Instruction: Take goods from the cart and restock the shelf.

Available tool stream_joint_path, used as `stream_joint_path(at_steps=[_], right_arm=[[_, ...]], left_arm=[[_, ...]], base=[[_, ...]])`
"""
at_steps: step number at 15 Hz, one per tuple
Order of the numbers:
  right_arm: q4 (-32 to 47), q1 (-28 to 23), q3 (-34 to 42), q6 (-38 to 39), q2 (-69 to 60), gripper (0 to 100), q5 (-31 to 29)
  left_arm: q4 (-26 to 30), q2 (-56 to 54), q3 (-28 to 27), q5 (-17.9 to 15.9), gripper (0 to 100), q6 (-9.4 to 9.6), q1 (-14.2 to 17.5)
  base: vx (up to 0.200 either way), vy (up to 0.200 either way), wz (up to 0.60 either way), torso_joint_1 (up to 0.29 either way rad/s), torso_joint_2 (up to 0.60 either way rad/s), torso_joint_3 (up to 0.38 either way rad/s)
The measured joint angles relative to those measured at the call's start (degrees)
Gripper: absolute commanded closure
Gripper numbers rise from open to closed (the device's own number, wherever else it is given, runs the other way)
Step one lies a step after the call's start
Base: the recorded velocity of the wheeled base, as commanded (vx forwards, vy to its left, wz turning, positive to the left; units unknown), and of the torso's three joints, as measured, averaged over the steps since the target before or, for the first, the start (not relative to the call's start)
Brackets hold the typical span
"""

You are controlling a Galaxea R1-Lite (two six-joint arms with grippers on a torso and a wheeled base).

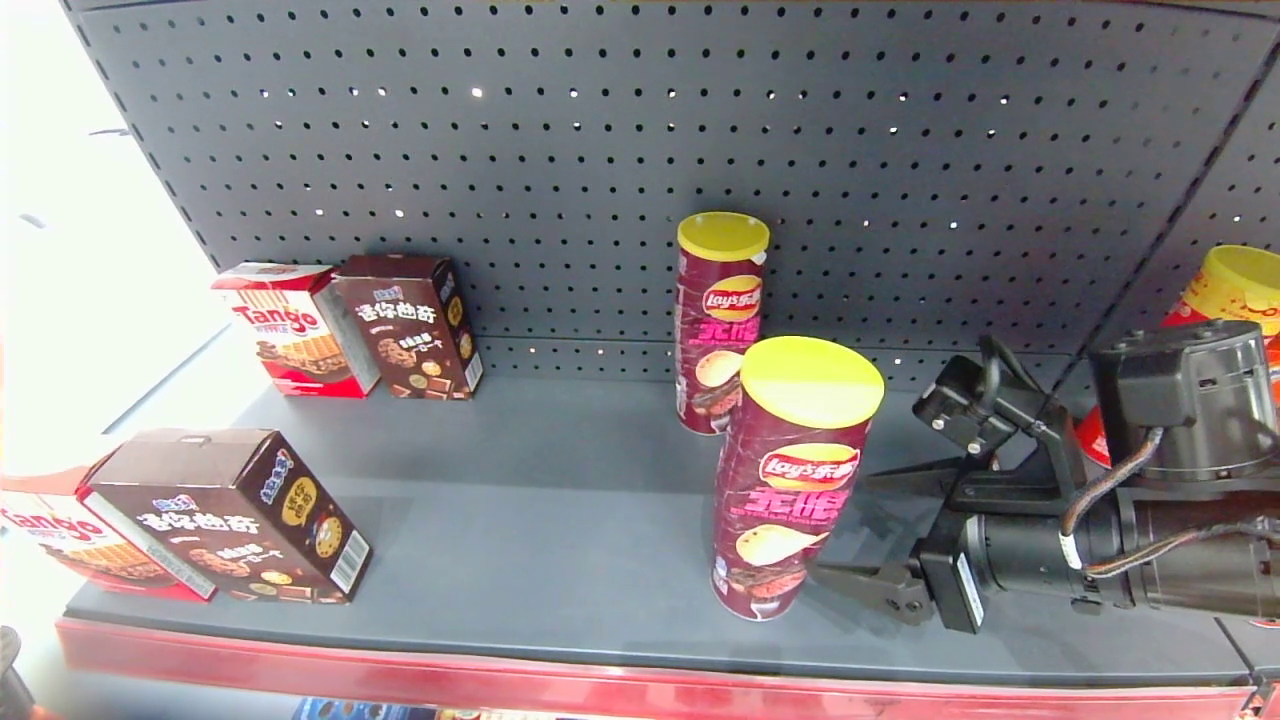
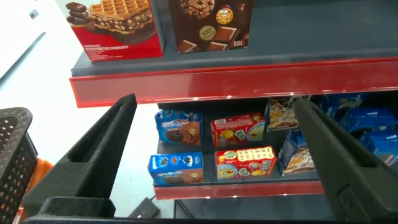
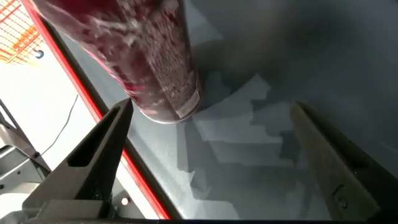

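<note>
Two maroon chip cans with yellow lids stand upright on the grey shelf board [image 1: 560, 540]. The front can [image 1: 790, 480] is near the shelf's front edge, and the rear can [image 1: 720, 320] is close to the pegboard. My right gripper [image 1: 855, 525] lies low over the board just right of the front can, open and holding nothing. In the right wrist view the front can [image 3: 143, 56] stands just beyond the fingertips, off to one side of the right gripper [image 3: 209, 109]. My left gripper [image 2: 216, 104] is open and empty below this shelf, facing the lower shelves.
Wafer and cookie boxes stand at the back left [image 1: 350, 325] and front left [image 1: 225, 515] of the shelf. Another can [image 1: 1235, 285] sits in the bay to the right. Lower shelves hold small snack boxes [image 2: 239, 146]. A black basket [image 2: 12, 155] shows beside them.
</note>
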Motion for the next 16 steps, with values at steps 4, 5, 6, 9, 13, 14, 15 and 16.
stream_joint_path(at_steps=[4,5,6,9,13,14,15,16], right_arm=[[0.1,-2.49,2.73,0.05,-2.27,0,-0.57],[0.1,-3.32,3.04,0.05,-2.65,0,-0.66],[0.07,-3.89,3.06,0.05,-2.79,0,-1.05],[0.07,-4.28,1.79,0.05,-1.96,0,-1.87],[0.07,-3.82,-0.38,0.06,0.02,0,-1.97],[0.1,-3.47,-0.66,0.05,0.39,0,-1.97],[0.1,-3.06,-0.84,0.05,0.71,0,-2.0],[0.1,-2.6,-1.04,0.05,0.96,0,-2.0]], left_arm=[[0.0,0.0,0.0,0.02,0,-0.02,0.0],[-0.02,0.0,0.0,0.02,0,-0.02,0.0],[0.0,0.0,0.0,0.02,0,-0.02,0.0],[0.0,0.02,0.0,0.02,0,-0.02,0.0],[0.0,0.02,0.0,0.05,0,-0.06,0.0],[0.0,0.02,0.0,0.05,0,-0.09,0.0],[-0.02,0.02,0.0,0.02,0,-0.04,0.0],[-0.02,0.02,0.0,0.02,0,-0.04,0.0]], base=[[0.0,0.0,0.0,0.0,0.0,0.0],[0.0,0.0,0.0,0.0,0.0,0.0],[0.0,0.0,0.0,0.0,0.0,0.0],[0.0,0.0,0.0,0.0,0.0,0.0],[0.0,0.0,0.0,0.0,0.0,0.0],[0.0,0.0,0.0,0.0,0.0,0.0],[0.0,0.0,0.0,0.0,0.0,0.0],[0.0,0.0,0.0,0.0,0.0,0.0]])
